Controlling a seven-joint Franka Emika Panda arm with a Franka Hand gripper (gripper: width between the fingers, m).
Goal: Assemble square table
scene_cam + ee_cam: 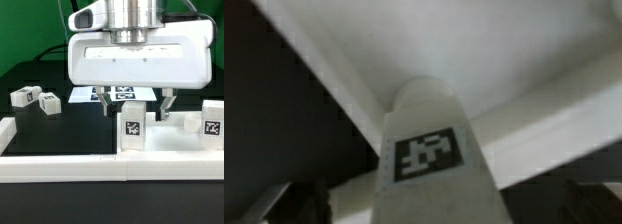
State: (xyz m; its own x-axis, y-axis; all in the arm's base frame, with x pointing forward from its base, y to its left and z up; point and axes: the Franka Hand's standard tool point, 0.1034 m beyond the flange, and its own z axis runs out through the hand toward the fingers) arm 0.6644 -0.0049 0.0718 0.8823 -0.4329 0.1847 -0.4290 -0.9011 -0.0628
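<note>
My gripper (138, 108) hangs low over the middle of the table with its two dark fingers (168, 100) spread wide, so it is open. A white leg (132, 130) with a black-and-white tag stands upright below and between the fingers. In the wrist view this leg (429, 155) runs between the dark fingers (287, 205) with a gap on each side, and my gripper (434, 215) holds nothing. Behind it lies the broad white square panel (491, 50). A low white part of the panel (185, 120) shows beside the leg.
Another tagged leg (210, 125) stands at the exterior view's right. Two more legs (22, 97) (47, 102) lie at the left on the black table. The marker board (122, 93) lies behind the gripper. A low white border wall (100, 165) runs along the front and left.
</note>
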